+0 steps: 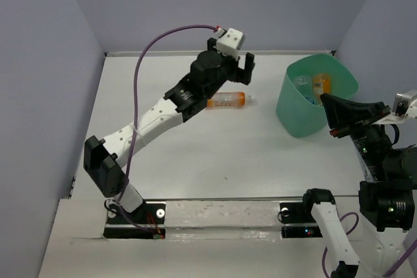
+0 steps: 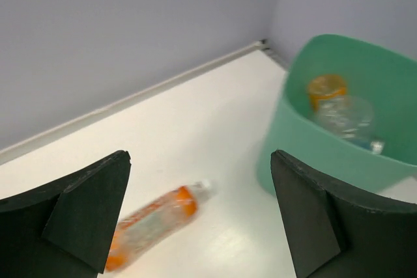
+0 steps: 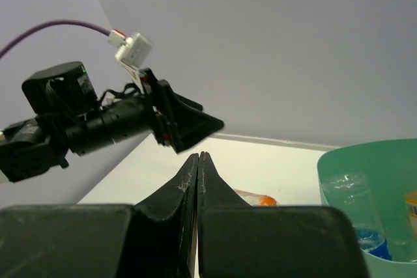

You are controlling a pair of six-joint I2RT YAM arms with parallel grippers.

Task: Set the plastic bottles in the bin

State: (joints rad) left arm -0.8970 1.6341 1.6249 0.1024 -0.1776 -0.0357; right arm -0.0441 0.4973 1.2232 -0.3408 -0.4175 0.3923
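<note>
Left hand (image 2: 201,161) held wide above orange bottle (image 2: 153,226) on worktop (image 1: 195,154), seen from its wrist, right hand (image 3: 197,159) seen shut, bottles (image 1: 319,84) seen in bin (image 1: 296,116) from above

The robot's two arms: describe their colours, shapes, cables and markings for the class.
Both arms mix white shells with black joints. The left arm carries a looping purple cable up to a small white box at its wrist. The right arm has one too. The left claw and right claw each have two matte black, wedge-shaped fingers.
</note>
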